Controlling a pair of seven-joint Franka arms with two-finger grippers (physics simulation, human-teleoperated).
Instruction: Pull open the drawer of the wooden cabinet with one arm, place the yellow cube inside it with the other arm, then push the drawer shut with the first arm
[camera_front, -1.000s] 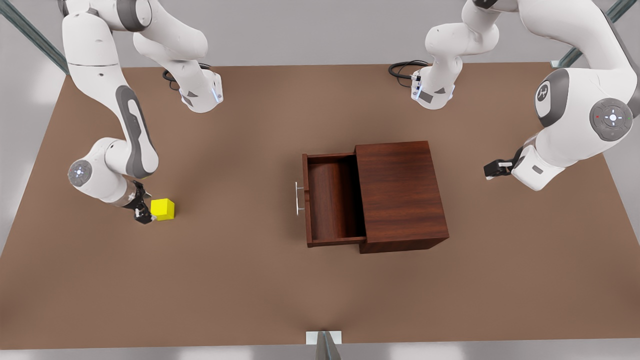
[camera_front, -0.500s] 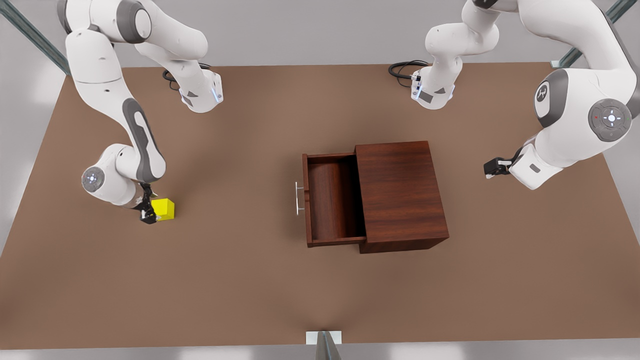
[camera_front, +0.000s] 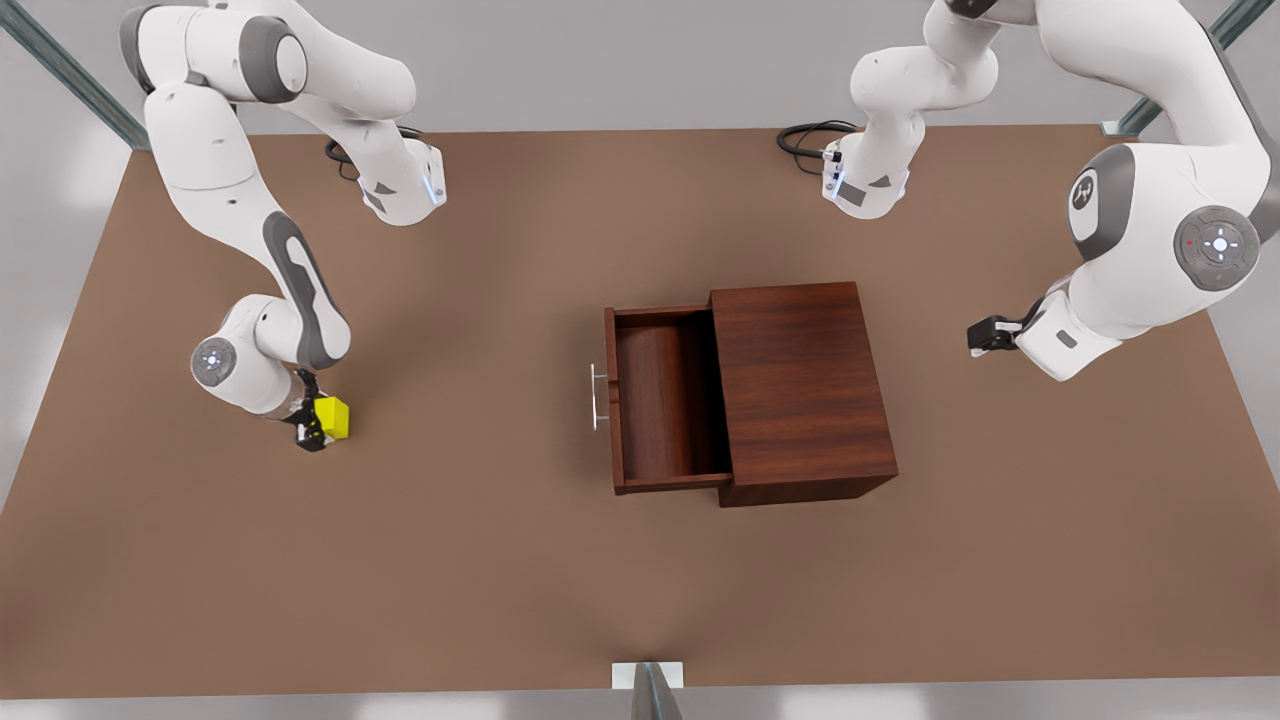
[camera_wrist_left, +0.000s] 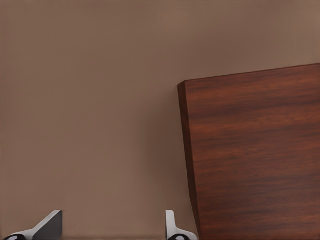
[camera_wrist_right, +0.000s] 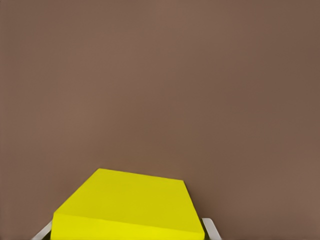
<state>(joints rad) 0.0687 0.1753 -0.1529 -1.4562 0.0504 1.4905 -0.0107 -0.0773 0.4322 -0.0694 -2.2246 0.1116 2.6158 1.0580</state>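
Right gripper (camera_front: 316, 428): fingers astride yellow cube (camera_front: 333, 418), grip uncertain; left gripper (camera_front: 978, 336): spread, waiting beside cabinet (camera_front: 800, 385); drawer (camera_front: 665, 400) open.

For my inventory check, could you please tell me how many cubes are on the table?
1: the yellow cube sits well in from the table's edges at the front view's left, between the right end effector's fingers.

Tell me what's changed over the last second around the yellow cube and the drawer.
The right end effector slid toward the front view's right, closing over the yellow cube; its fingertips now flank it. The cube hasn't moved. The drawer remains open, the wooden cabinet unmoved, and the left end effector waits open beside it.
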